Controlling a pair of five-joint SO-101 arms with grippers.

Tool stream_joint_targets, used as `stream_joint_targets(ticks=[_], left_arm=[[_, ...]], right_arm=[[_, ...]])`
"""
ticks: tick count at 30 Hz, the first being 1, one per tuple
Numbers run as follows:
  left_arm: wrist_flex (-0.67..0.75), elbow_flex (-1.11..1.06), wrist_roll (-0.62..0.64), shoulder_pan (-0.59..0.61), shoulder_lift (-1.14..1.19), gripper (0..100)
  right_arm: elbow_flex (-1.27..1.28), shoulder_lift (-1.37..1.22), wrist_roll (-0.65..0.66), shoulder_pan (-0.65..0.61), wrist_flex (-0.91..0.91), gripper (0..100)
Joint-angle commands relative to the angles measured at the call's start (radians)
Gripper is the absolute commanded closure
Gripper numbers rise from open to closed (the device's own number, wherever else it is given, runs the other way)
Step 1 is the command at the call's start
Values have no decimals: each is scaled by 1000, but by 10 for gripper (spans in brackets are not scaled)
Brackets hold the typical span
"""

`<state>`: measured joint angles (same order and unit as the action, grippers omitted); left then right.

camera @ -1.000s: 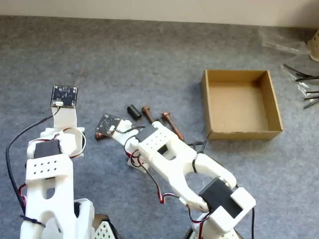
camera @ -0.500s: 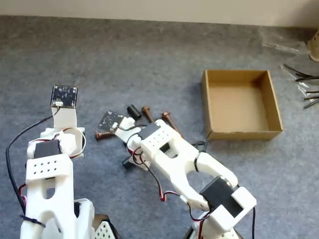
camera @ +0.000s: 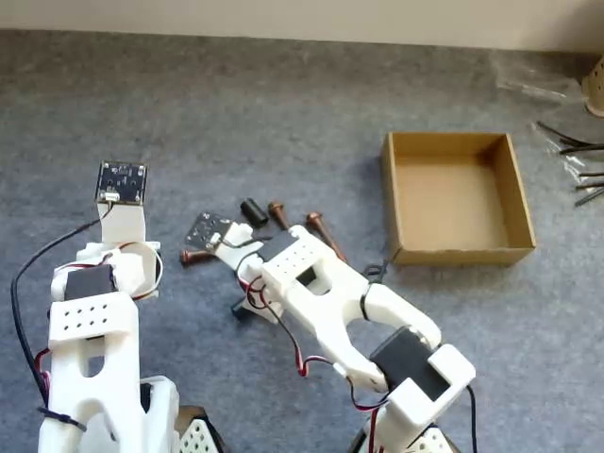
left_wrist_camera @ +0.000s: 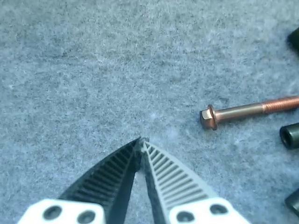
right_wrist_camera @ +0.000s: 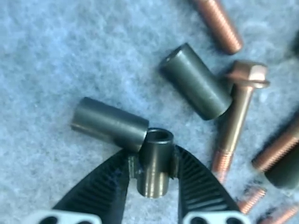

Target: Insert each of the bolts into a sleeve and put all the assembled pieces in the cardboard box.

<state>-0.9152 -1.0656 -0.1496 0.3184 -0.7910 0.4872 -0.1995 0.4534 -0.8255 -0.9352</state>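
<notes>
My right gripper (right_wrist_camera: pixel 155 161) is shut on a short dark sleeve (right_wrist_camera: pixel 156 161) that stands upright between its fingers, just above the grey carpet. A second sleeve (right_wrist_camera: pixel 110 123) lies touching it, and a third (right_wrist_camera: pixel 196 86) rests against a copper bolt (right_wrist_camera: pixel 238 112). In the high view the right arm (camera: pixel 302 274) sits over the cluster of bolts (camera: pixel 321 234) and a sleeve (camera: pixel 252 209). My left gripper (left_wrist_camera: pixel 141 141) is shut and empty over bare carpet. A copper bolt (left_wrist_camera: pixel 247 111) lies a short way beyond its tips. The cardboard box (camera: pixel 392 189) stands empty at the right.
One black sleeve (camera: pixel 241 309) lies beside the right arm, toward the near side. Dark cable ties and a plastic bag (camera: pixel 576 151) lie at the far right edge. Open carpet stretches beyond the parts and left of the box.
The right wrist has shifted slightly toward the far side, uncovering a bolt at its left and a black sleeve on its near side. The left arm has kept still.
</notes>
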Motion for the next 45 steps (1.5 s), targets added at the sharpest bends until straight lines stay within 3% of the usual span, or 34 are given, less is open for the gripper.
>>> stream_joint_targets(ticks=[1,16,22,26,33,41,45], left_arm=[[18,5,3,10,1,992],[18,5,2,8,1,992],[34,-1,3,8,1,992],[109,-44,5,8,1,992],[112,-45,6,7,1,992],[112,-45,6,2,1,992],[112,-44,6,1,2,992]], right_arm=[[12,-33,-6,7,-13,974],[-71,68,-12,99,-130,994],[-108,102,-83,113,-143,994],[-150,214,-86,114,-240,994],[-153,455,-87,117,-268,994],[-148,679,-92,259,-361,994],[-93,774,-166,292,-364,994]])
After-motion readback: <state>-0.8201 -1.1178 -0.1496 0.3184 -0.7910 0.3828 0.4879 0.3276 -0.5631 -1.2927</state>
